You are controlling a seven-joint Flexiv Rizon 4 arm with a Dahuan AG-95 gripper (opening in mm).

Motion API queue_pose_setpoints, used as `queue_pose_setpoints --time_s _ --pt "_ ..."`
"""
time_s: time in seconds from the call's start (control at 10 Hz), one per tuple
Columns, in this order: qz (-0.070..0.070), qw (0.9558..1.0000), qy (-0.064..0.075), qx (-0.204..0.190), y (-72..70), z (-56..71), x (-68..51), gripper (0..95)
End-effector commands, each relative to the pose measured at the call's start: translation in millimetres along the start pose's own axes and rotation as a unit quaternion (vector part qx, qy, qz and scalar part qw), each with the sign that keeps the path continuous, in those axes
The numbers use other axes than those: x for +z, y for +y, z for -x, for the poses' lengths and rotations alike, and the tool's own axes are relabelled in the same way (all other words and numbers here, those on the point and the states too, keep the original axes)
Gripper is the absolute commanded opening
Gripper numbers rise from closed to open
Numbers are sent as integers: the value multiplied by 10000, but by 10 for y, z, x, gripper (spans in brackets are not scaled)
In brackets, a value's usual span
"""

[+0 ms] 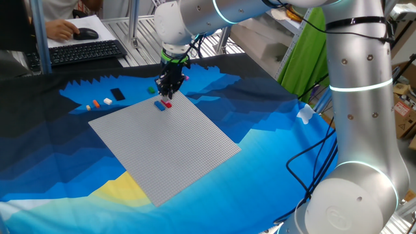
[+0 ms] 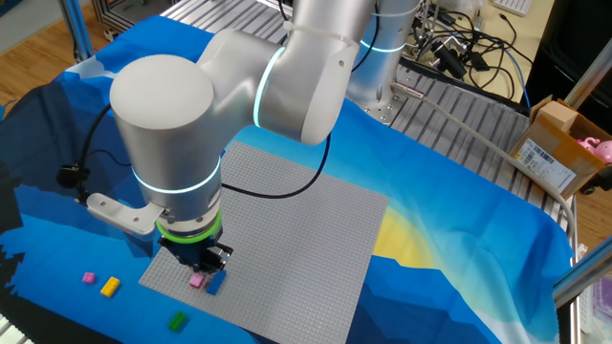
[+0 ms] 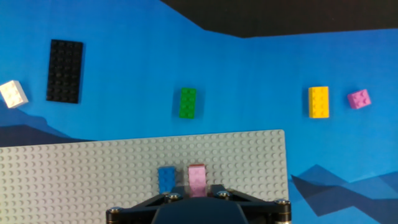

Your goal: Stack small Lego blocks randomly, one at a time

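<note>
My gripper (image 3: 197, 190) stands at the grey baseplate's far edge, and its dark fingers hang just above a pink block (image 3: 197, 175). The pink block sits right beside a blue block (image 3: 166, 179) on the studs. The other fixed view shows my gripper (image 2: 201, 269) directly over the pink block (image 2: 198, 280) and the blue block (image 2: 215, 283). One fixed view shows my gripper (image 1: 169, 92) just above that pair (image 1: 162, 104). Loose on the cloth beyond the plate lie a green block (image 3: 188, 102), a yellow block (image 3: 318, 102), a magenta block (image 3: 359, 99) and a white block (image 3: 12, 93).
The large grey baseplate (image 1: 169, 143) lies on the blue cloth. A flat black plate (image 3: 65, 71) lies on the cloth near the white block. An orange block (image 1: 96, 103) lies by the white one. A keyboard (image 1: 84, 52) and a person's hand are behind the table.
</note>
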State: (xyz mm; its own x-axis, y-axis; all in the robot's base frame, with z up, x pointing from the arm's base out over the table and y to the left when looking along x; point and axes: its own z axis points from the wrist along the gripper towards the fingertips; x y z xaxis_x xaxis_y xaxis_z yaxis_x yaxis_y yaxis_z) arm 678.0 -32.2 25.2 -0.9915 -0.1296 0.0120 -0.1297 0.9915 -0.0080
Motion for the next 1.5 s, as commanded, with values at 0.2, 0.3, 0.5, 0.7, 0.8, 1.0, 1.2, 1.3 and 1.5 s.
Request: queue_pose_setpoints --time_s 0.2,0.3,0.5,0.7,0.8,1.0,1.2,1.3,1.5 --pt "-3 10000 5 0 -1 -5 -10 0" --pt "-3 10000 12 0 1 -2 -3 0" --pt "-18 10000 0 11 16 15 51 0" --pt "-20 10000 2 5 18 16 46 0" --pt "-23 10000 4 4 19 15 41 0" --pt "-33 9999 110 -13 20 69 -65 0" --pt "-51 9999 109 -12 26 117 -87 0" --pt "-52 9999 105 -15 28 119 -83 0" --pt "-48 10000 87 -10 39 120 -49 0"
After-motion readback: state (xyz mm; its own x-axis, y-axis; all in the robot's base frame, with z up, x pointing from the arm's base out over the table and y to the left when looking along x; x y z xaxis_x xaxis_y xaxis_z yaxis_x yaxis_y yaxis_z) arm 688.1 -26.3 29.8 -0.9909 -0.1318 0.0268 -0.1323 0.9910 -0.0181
